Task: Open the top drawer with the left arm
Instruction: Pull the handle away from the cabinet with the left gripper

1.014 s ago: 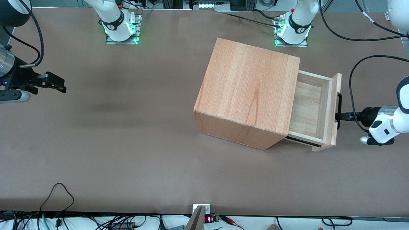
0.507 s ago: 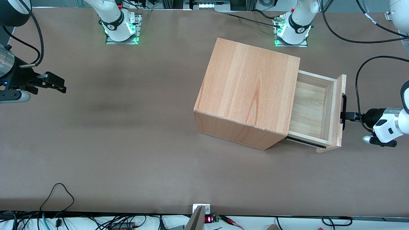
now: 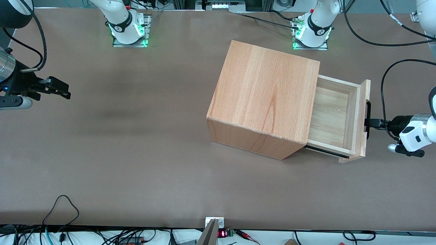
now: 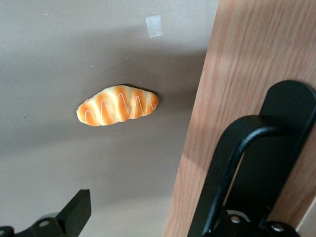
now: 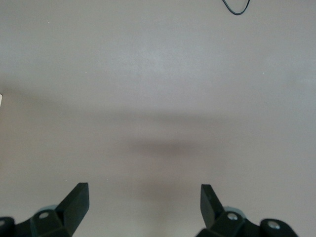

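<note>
The top drawer (image 3: 332,114) stands pulled well out of the wooden cabinet (image 3: 265,95), with its pale plank floor showing. Its flat front panel (image 4: 232,74) carries the black bar handle (image 3: 367,117). The left arm (image 3: 414,134) reaches in from the working arm's end of the table. My gripper (image 3: 369,123) sits right at the handle (image 4: 232,148), in front of the drawer. Its jaws stand wide apart: one finger (image 4: 76,212) is off the panel over the table, and the other is hidden by the handle bar.
A toy bread loaf (image 4: 117,105) with white stripes lies on the brown table near the drawer front, and a scrap of tape (image 4: 154,25) is stuck down past it. The arm's black cable (image 3: 383,88) loops above the table beside the drawer.
The drawer has slid farther out of the cabinet toward the working arm's end, and my gripper has drawn back with the handle. Most of the motion came in the first half second.
</note>
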Tool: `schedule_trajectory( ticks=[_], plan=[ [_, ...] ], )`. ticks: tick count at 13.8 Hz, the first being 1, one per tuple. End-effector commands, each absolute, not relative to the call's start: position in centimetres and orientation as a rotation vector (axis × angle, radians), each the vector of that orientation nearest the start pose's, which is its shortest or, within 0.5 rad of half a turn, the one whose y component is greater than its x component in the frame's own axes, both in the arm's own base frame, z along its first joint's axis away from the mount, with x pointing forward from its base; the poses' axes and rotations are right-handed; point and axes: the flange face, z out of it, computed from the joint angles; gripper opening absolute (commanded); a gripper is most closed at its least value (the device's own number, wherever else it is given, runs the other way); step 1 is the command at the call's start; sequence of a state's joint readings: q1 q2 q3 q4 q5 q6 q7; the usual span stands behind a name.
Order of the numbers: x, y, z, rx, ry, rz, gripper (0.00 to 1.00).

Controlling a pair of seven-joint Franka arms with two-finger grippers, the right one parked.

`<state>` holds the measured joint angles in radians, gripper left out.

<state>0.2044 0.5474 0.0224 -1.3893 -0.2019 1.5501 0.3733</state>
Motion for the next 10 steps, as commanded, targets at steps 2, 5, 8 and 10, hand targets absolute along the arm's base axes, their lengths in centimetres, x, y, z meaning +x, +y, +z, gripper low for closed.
schedule_trajectory(
  ticks=[2,5,8,10],
  plan=[
    [65.7,14.7,36.8,-3.373,0.253,0.485,1.00],
    [65.5,15.8,36.2,-3.380,0.265,0.487,1.00],
    [65.5,16.2,36.3,-3.381,0.253,0.478,1.00],
    [65.5,18.6,37.6,-3.384,0.193,0.423,1.00]
  ],
)
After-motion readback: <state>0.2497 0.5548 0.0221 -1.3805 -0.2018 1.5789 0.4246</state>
